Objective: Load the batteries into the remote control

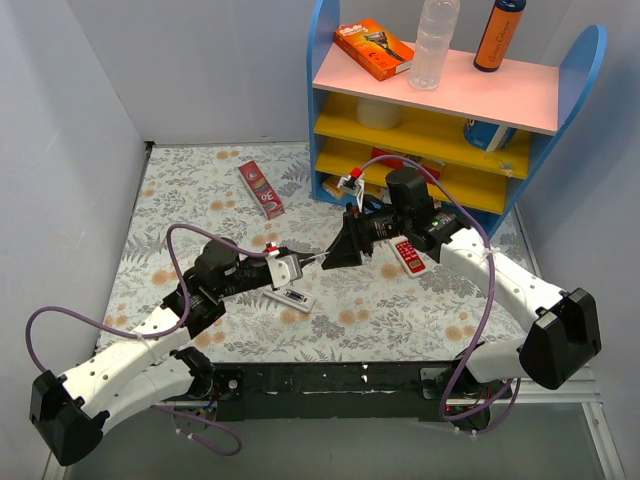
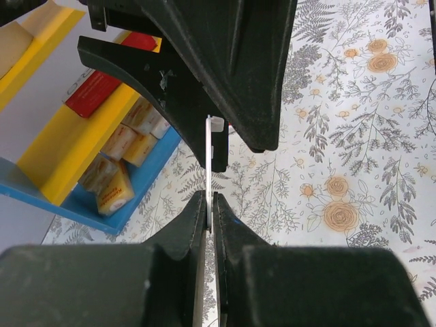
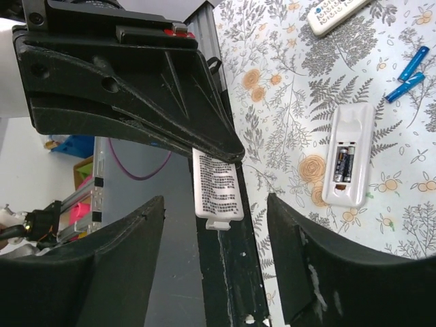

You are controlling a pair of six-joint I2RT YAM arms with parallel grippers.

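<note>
Matt black jaws, white plastic remote control (image 3: 349,157), perhaps cloth mat (image 3: 293,82)

- We see a floral table top (image 1: 420,310).
- On it lie the remote control (image 1: 291,299), back upward, a red-faced remote (image 1: 408,256) and a red box (image 1: 262,188).
- A shelf unit (image 1: 320,100) stands behind them.

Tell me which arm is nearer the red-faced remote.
Right. The right arm hangs just beside the red-faced remote; the left arm is a little farther off, its gripper meeting the right one.

Batteries (image 3: 344,165) in remote control (image 3: 354,122) on table (image 3: 286,102), red-faced remote (image 1: 408,256) to its right.
</note>
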